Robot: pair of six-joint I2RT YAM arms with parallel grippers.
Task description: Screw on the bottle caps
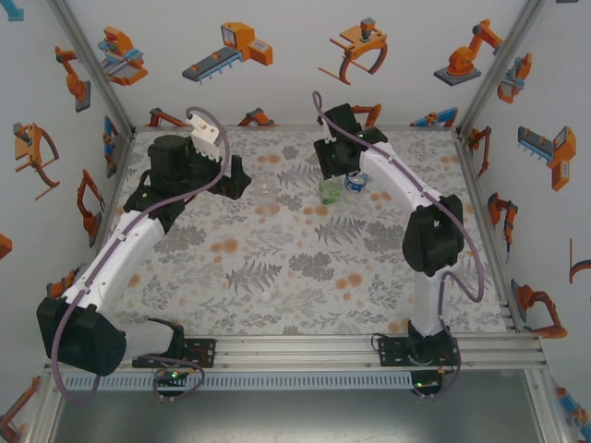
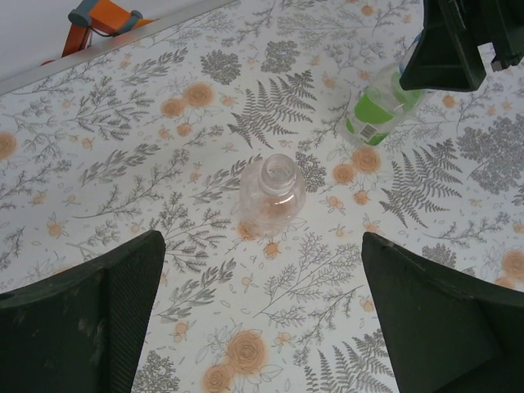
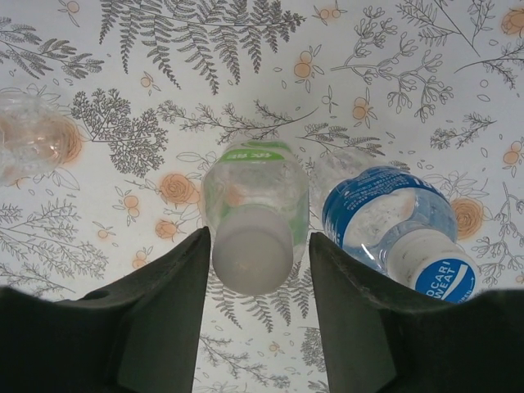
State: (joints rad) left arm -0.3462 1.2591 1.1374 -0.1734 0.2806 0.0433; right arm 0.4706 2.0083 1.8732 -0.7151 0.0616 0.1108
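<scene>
The tabletop [image 1: 305,268] has a fern and orange flower print, and the green bottle [image 3: 255,176] stands at its far side with a white cap [image 3: 252,260] on top. The right jaws sit loose on each side of that cap with a thin gap showing, likely placed there to turn it. The blue bottle [image 3: 377,209] stands just beside, capped and easy to bump, while the clear bottle [image 2: 272,196] waits open-mouthed under the wide-open left jaws, with a loose cap [image 1: 266,297] lying nearer the arms.
</scene>
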